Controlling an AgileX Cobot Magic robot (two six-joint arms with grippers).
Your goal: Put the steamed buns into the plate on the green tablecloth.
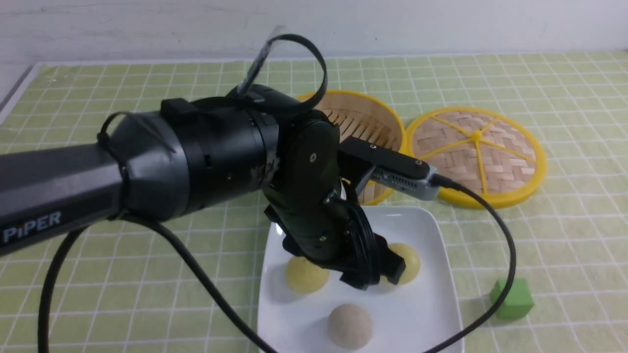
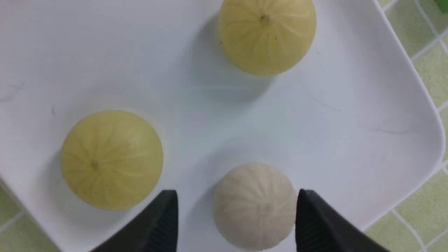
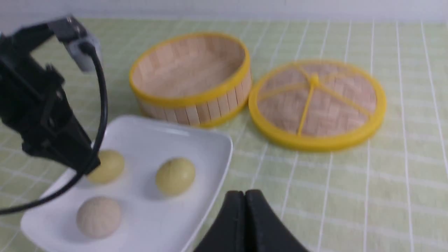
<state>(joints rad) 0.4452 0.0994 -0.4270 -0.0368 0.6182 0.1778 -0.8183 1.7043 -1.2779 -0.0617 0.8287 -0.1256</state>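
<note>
All three steamed buns lie on the white square plate (image 1: 422,235) on the green tablecloth (image 1: 147,274): two pale yellow ones (image 1: 306,274) (image 1: 407,262) and a beige one (image 1: 349,326). My left gripper (image 1: 375,277) hangs open and empty just above the plate, between the yellow buns. In the left wrist view its fingers (image 2: 164,224) stand apart on either side of the beige bun (image 2: 254,206), which rests on the plate (image 2: 350,122). My right gripper (image 3: 245,194) is shut and empty over the cloth beside the plate (image 3: 196,140); it is out of the front view.
An empty yellow-rimmed bamboo steamer basket (image 1: 368,122) stands behind the plate, its woven lid (image 1: 476,154) flat to its right. A green cube (image 1: 512,299) sits right of the plate. The left arm's black cable (image 1: 505,245) loops over the plate's right side.
</note>
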